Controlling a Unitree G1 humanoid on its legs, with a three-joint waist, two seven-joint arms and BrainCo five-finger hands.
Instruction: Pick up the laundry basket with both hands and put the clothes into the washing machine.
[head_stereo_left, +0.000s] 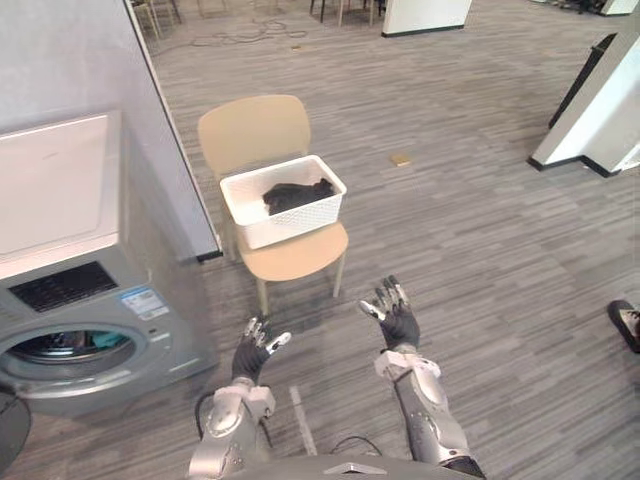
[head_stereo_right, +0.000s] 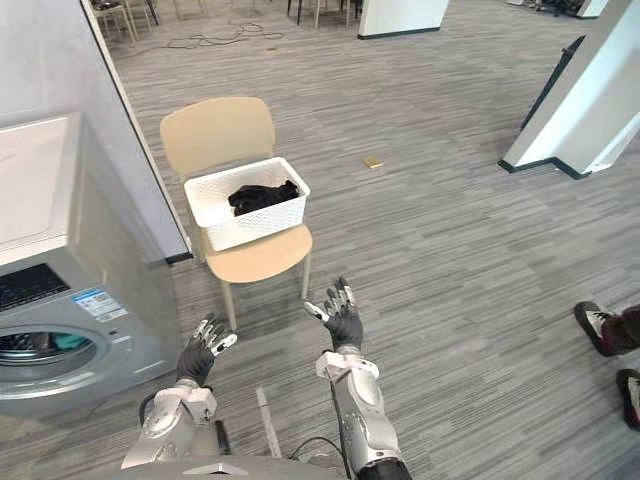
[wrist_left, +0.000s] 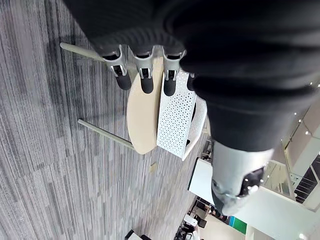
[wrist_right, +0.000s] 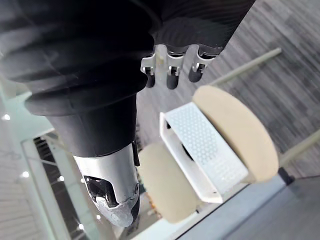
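A: Nearest the head camera were the two hands. What state were they in?

B: The left hand and the right hand were raised over the grey striped carpet floor, fingers straight and spread, holding nothing.

A: And the laundry?

B: The white perforated plastic laundry basket stood on the seat of the beige moulded chair, well ahead of both hands, with the dark crumpled clothes lying inside it. By my judgement nothing of the task was done yet. The reach, the two-handed grip on the basket, the carry to the grey front-loading washing machine on the robot's left, and the loading itself were all left to do.

A: Any writing to read?

B: A small blue-and-white label sat on the machine's front above the round door, beside a dark control panel — the print on both was too small to make out.
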